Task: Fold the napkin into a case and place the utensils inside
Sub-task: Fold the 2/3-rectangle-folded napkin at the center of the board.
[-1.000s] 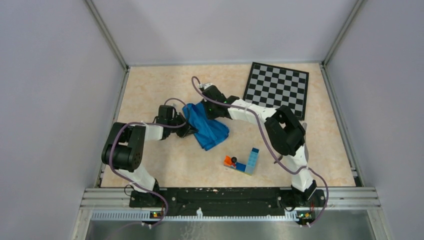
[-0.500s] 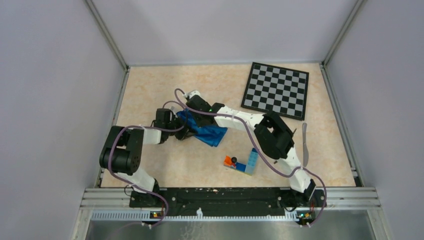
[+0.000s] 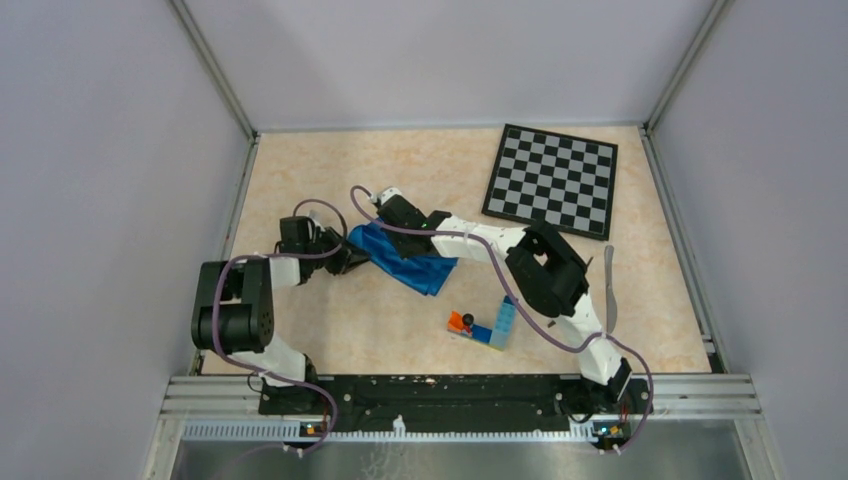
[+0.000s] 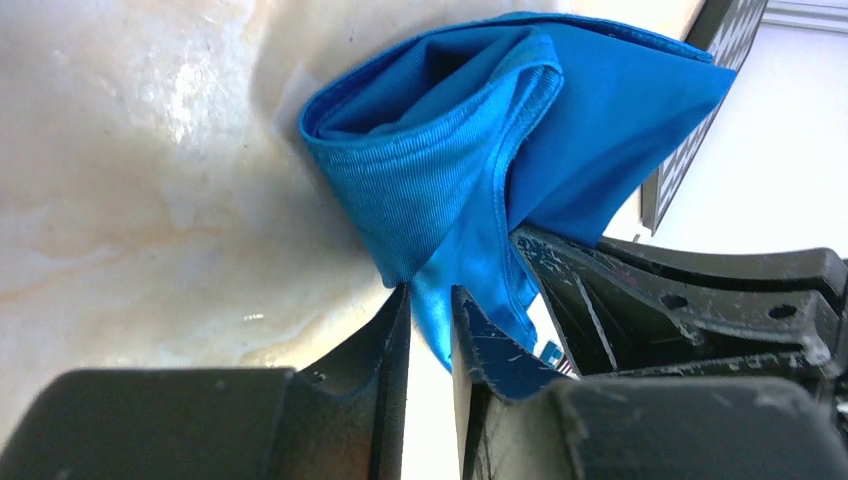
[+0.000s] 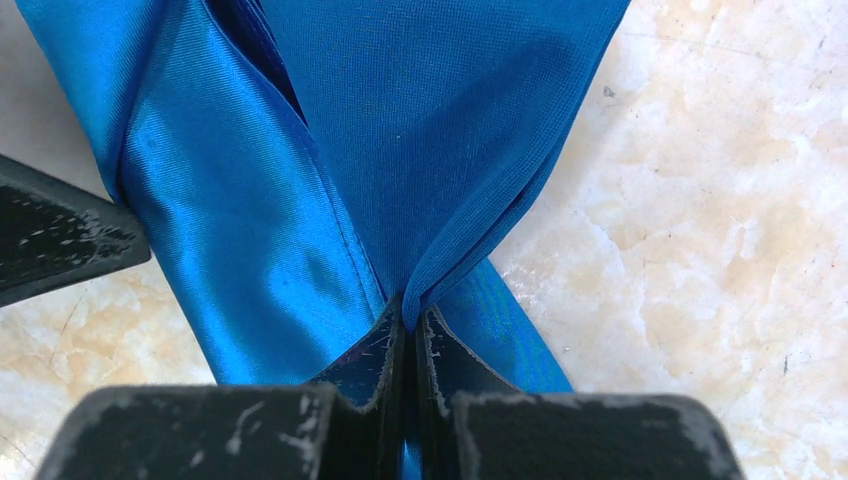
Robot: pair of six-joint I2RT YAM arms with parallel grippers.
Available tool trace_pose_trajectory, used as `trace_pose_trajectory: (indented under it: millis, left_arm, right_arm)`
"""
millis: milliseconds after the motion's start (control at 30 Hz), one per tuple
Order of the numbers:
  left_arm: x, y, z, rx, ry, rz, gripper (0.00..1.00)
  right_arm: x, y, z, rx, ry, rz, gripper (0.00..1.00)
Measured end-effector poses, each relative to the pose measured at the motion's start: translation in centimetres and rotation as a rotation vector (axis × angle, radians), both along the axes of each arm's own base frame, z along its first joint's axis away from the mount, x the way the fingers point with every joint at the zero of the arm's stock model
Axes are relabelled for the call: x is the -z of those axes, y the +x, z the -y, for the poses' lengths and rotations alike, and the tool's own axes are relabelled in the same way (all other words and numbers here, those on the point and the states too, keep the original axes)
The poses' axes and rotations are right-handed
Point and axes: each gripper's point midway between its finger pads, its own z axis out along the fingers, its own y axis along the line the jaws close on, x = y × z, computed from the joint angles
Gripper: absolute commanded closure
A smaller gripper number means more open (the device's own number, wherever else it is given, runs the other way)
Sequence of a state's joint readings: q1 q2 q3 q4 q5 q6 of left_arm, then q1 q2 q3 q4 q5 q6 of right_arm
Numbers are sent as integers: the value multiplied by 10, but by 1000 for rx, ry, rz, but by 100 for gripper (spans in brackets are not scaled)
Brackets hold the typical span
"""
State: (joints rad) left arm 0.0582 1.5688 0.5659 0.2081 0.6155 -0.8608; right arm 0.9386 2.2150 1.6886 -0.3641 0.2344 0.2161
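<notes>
The bright blue napkin (image 3: 415,265) lies bunched and folded on the table's middle left, also filling the left wrist view (image 4: 440,170) and the right wrist view (image 5: 420,120). My right gripper (image 3: 388,228) (image 5: 413,312) is shut on a pinched fold of it at its upper left. My left gripper (image 3: 348,258) (image 4: 430,292) sits at the napkin's left edge, its jaws a narrow gap apart, with the cloth just beyond the tips. A silver-grey knife (image 3: 609,290) lies far right, beside the right arm. The fork is out of view.
A chessboard (image 3: 553,180) lies at the back right. A blue toy-brick block (image 3: 503,322) with an orange piece (image 3: 460,322) stands near the front middle. Grey walls enclose the table on three sides. The right gripper's black body (image 4: 700,300) sits close beside the left fingers.
The right gripper carried the napkin's fold left and toward the front, bunching the cloth. The left gripper's jaws parted and the arm drew back to the left.
</notes>
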Motion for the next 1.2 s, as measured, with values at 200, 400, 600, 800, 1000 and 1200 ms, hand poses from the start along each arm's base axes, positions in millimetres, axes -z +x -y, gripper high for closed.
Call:
trace_pose_trajectory:
  millis: [200, 400, 600, 800, 1000, 1200]
  left_arm:
    - [11, 8, 1, 6, -8, -34, 74]
    - [12, 13, -2, 4, 9, -32, 81]
    - [12, 14, -3, 9, 21, -38, 84]
    - [11, 15, -3, 8, 24, -40, 87]
    - [12, 14, -3, 12, 28, -41, 87]
    - [13, 13, -5, 25, 52, -44, 87]
  right_arm:
    - [-2, 1, 0, -17, -14, 16, 100]
    - [-17, 0, -14, -60, -30, 87, 100]
    - [-23, -12, -31, -120, -26, 118, 100]
    - [-24, -15, -45, -162, 39, 112, 92]
    - [-10, -21, -50, -206, 109, 52, 92]
    - [-1, -22, -51, -239, 175, 16, 95]
